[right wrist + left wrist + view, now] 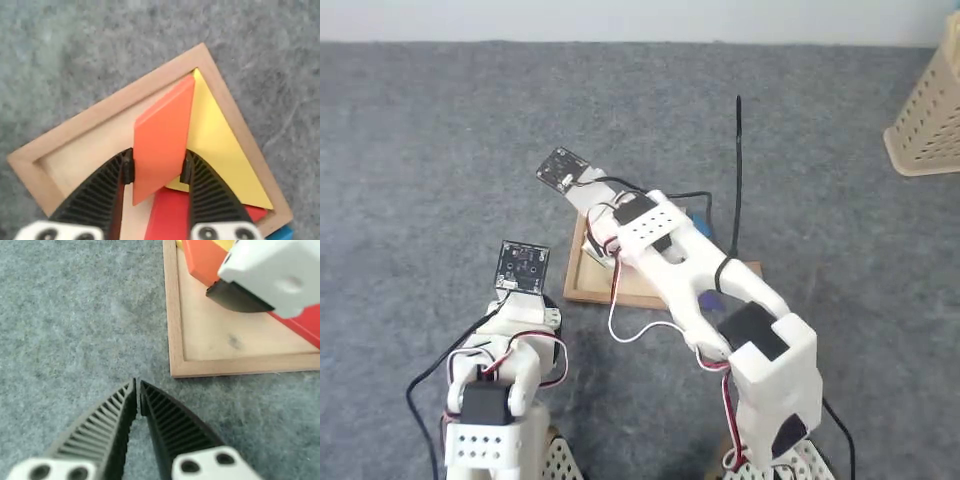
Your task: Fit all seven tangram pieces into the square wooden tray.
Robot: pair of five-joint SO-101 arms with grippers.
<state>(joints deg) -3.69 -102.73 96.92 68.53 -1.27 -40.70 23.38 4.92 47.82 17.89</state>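
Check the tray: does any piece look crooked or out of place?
The orange piece, clamped in the right gripper, isn't seated: it looks tilted above the tray, beside the yellow triangle. Nothing else stands out.

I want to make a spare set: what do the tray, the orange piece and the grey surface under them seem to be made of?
Tray: light unpainted wood with a matt finish and faint grain on its floor.
Orange piece: probably painted wood or plastic; the colour is flat and even with a slight sheen, and no grain shows.
Grey surface: felt or short carpet, going by its fuzzy, mottled fibres.
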